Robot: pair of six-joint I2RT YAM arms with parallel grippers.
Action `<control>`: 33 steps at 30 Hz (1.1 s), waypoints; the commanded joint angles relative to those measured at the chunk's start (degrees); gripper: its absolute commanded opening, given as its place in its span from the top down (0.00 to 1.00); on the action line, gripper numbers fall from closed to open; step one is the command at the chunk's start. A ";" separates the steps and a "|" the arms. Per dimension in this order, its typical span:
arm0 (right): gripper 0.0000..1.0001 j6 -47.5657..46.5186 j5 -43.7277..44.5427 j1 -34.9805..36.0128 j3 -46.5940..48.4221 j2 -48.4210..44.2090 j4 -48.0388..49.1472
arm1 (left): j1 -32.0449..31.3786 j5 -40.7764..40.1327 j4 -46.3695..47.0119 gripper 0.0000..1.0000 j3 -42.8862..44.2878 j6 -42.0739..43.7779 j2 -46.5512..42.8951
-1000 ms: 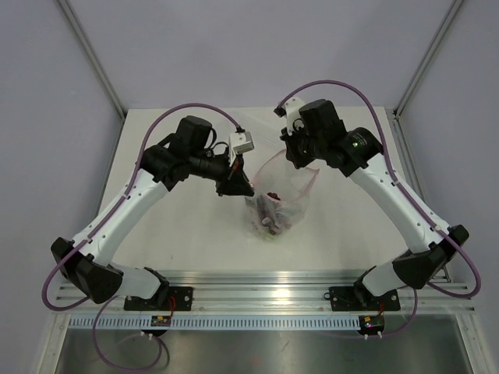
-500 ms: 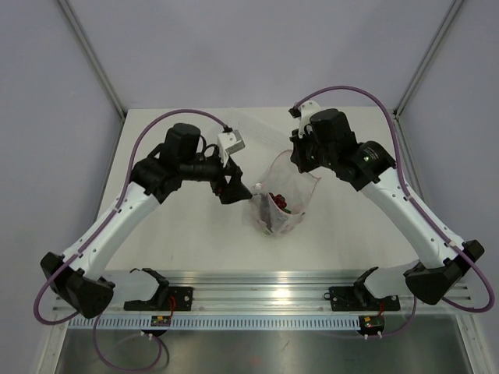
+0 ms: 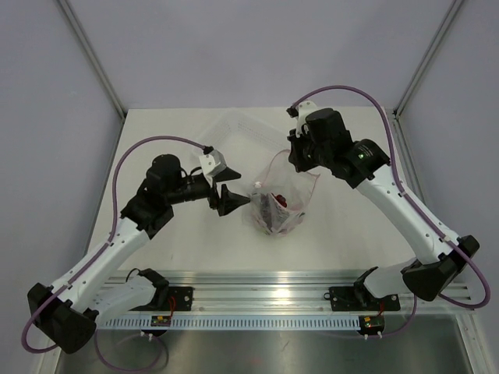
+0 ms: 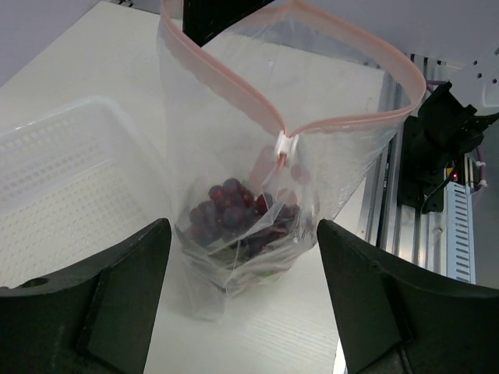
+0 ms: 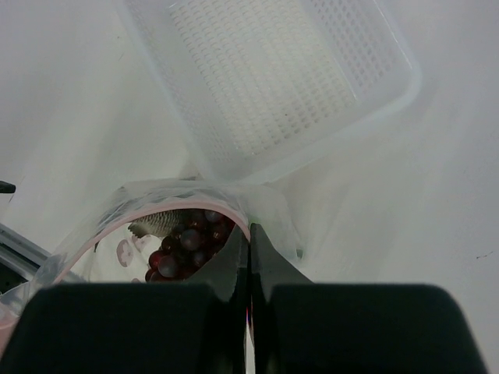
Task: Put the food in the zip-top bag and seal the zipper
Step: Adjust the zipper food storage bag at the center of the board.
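Observation:
The zip-top bag [image 3: 277, 204] stands upright on the table with its mouth wide open. Its pink zipper [image 4: 347, 122] runs round the rim to a small white tab [image 4: 287, 145]. Inside lie the food items I can make out: a dark red grape bunch [image 4: 231, 210] and a grey fish [image 5: 158, 224]. My right gripper [image 5: 249, 236] is shut on the bag's far rim and holds it up. My left gripper [image 4: 243, 257] is open, a short way left of the bag [image 4: 257, 164], touching nothing. In the top view the left gripper [image 3: 238, 200] points at the bag's side.
A white perforated tray [image 3: 234, 128] lies on the table behind the bag, also visible as the tray [image 5: 273, 78] and the tray [image 4: 70, 179]. The aluminium rail [image 3: 257, 284] with the arm bases runs along the near edge.
My left gripper let go of the bag's rim, opened, and drew back to the left and lower. The right gripper kept its hold; the bag's mouth stands rounder.

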 commanded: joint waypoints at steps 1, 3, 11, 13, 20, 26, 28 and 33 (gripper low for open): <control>1.00 0.81 0.93 -0.15 2.63 0.45 1.80 | 0.04 3.89 13.43 0.21 -1.47 -4.01 2.10; 1.00 0.81 0.93 -0.23 2.71 0.63 1.54 | -0.14 3.71 14.67 0.21 -1.12 -5.94 3.07; 1.00 0.90 0.84 -0.15 3.33 1.51 1.80 | -2.24 4.42 18.00 0.26 -0.59 -8.75 6.15; 1.00 0.90 0.67 -0.23 3.59 1.95 1.80 | -3.64 3.37 18.10 0.27 -0.86 -8.84 6.41; 1.00 1.07 0.40 -0.15 4.38 2.56 1.45 | -5.15 1.52 21.00 0.36 -1.39 -10.60 7.47; 1.00 1.25 0.41 -0.15 4.65 2.39 0.92 | -5.32 1.16 20.91 0.53 -1.38 -10.51 7.20; 1.00 1.42 0.32 -0.23 4.74 2.30 0.75 | -5.41 0.99 20.82 0.63 -1.21 -10.51 7.03; 1.00 1.69 -0.38 -0.15 4.82 1.86 0.48 | -5.41 0.73 20.21 0.95 -0.68 -10.60 6.76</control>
